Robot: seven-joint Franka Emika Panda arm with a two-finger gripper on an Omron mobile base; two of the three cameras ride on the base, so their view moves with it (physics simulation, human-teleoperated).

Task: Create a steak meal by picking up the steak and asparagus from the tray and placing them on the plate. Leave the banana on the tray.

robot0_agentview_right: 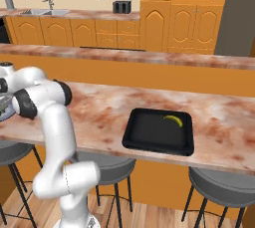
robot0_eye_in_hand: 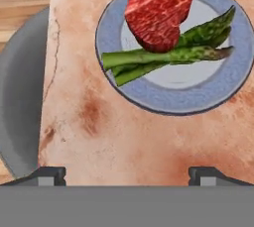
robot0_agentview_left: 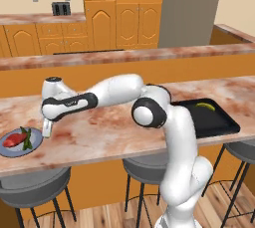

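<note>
The grey-blue plate [robot0_eye_in_hand: 149, 101] lies on the marble counter and holds the red steak [robot0_eye_in_hand: 158, 15] with the green asparagus [robot0_eye_in_hand: 168, 56] lying across beside and partly under it. My gripper [robot0_eye_in_hand: 128, 174] hangs open just off the plate's rim, nothing between its fingers. From the left base view, the gripper [robot0_agentview_left: 46, 129] points down right of the plate [robot0_agentview_left: 10, 153], steak [robot0_agentview_left: 13, 140] and asparagus [robot0_agentview_left: 27, 139]. The black tray [robot0_agentview_left: 219, 125] sits far right with only the banana [robot0_agentview_left: 205, 106] on it. In the right base view the tray [robot0_agentview_right: 144, 135] carries the banana [robot0_agentview_right: 173, 120].
The counter's front edge runs close beside the plate, with a grey stool seat [robot0_eye_in_hand: 20, 107] below it. More stools [robot0_agentview_left: 144, 165] stand under the counter. A raised ledge [robot0_agentview_left: 124, 55] backs the counter. My arm's elbow [robot0_agentview_left: 149, 112] stands between plate and tray.
</note>
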